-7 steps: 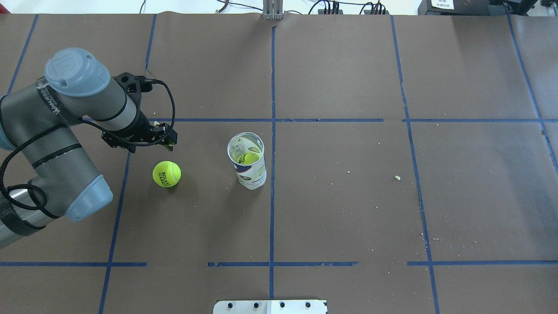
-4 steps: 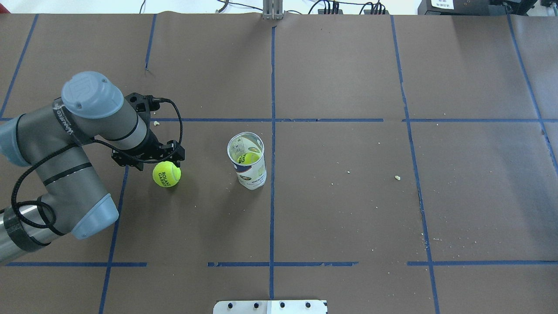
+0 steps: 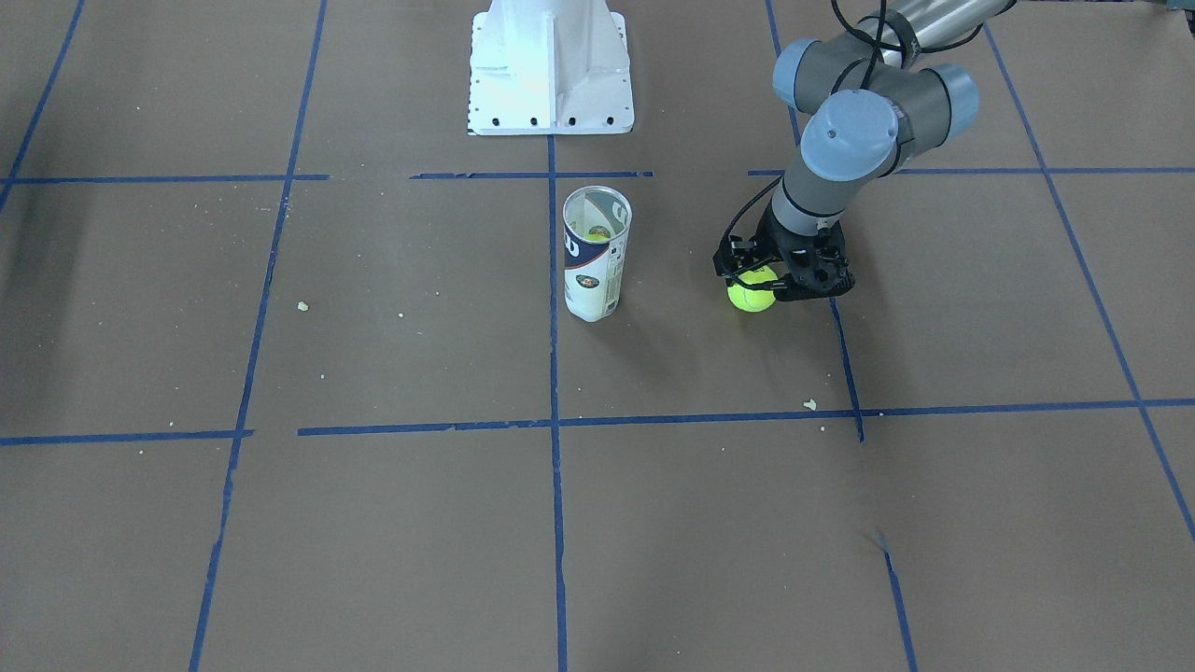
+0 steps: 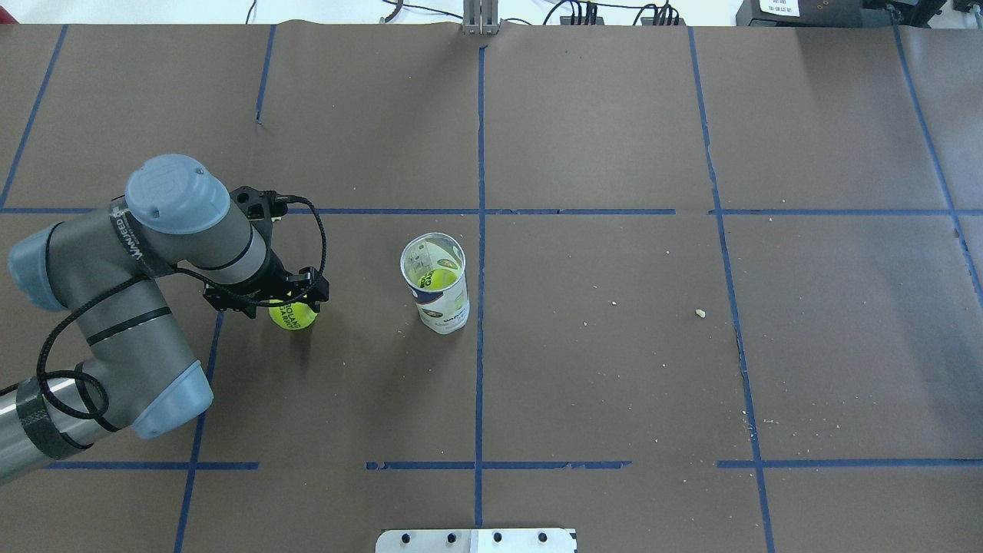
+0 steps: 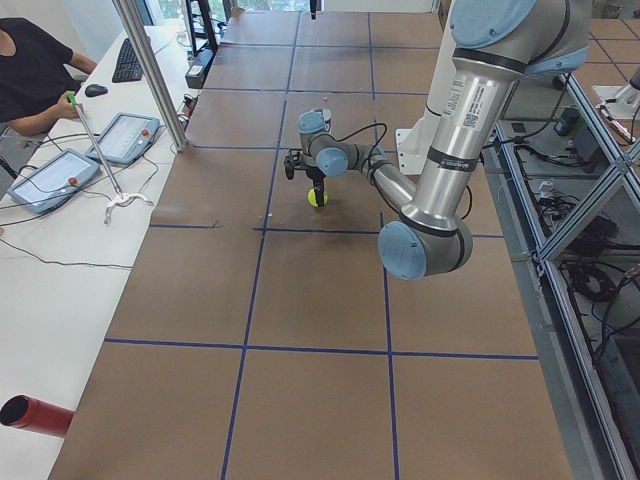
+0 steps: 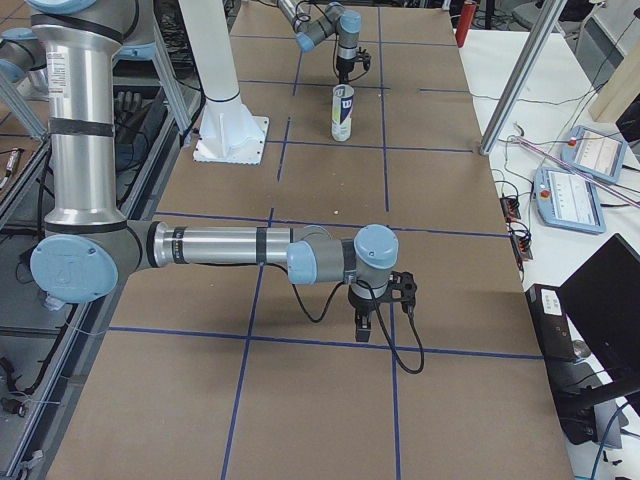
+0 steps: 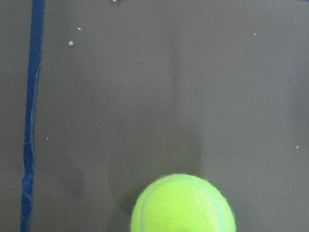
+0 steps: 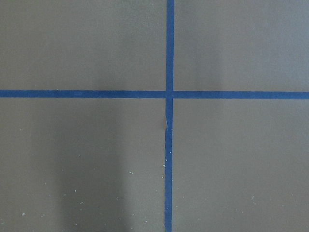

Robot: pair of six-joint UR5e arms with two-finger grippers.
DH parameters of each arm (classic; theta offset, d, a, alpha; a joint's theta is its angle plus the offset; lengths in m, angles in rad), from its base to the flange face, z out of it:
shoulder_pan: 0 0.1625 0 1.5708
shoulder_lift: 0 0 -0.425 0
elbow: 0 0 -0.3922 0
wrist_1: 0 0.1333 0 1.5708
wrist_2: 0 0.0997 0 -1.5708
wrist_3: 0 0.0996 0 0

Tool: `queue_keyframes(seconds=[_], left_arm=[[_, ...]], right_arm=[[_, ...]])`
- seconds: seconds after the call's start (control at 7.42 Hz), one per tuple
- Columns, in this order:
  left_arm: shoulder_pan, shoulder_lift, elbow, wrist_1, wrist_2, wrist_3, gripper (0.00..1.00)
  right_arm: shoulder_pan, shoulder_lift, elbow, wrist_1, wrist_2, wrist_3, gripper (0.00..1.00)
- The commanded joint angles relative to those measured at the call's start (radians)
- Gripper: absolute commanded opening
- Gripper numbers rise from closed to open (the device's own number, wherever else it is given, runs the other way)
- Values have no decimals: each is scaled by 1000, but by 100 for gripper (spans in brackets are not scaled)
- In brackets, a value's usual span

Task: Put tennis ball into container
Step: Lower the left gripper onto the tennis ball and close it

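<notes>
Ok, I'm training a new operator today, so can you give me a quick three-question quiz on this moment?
1. True or false: the container lies on its side.
2. Which arm's jaws are over the tennis ball? A) left B) right C) neither
3. What already sits inside the container?

Key: 1. False, it stands upright. 2. A, the left gripper; the ball is on the table. 3. A second yellow ball.
</notes>
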Motion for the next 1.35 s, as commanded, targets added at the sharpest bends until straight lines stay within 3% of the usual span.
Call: queue_keyframes(seconds=[0.0, 0.4, 0.54, 0.67, 0.81, 0.94, 1.08, 1.21], left_arm=[[7, -10, 14, -6, 0, 0, 100], [7, -11, 35, -55, 0, 4, 100], [7, -12, 35, -55, 0, 5, 91], [7, -7, 35, -55, 0, 7, 56], [5, -4, 23, -55, 0, 5, 13], [-10, 2, -27, -39, -1, 8, 0], [-45, 15, -154, 83, -4, 16, 0], [-107, -21, -266, 298, -7, 42, 0]], right_arm=[[-1, 0, 0, 0, 0, 0, 100], [0, 0, 0, 0, 0, 0, 100], [0, 0, 0, 0, 0, 0, 100], [0, 0, 0, 0, 0, 0, 100], [0, 0, 0, 0, 0, 0, 100], [0, 0, 0, 0, 0, 0, 100], [0, 0, 0, 0, 0, 0, 100], [0, 0, 0, 0, 0, 0, 100]])
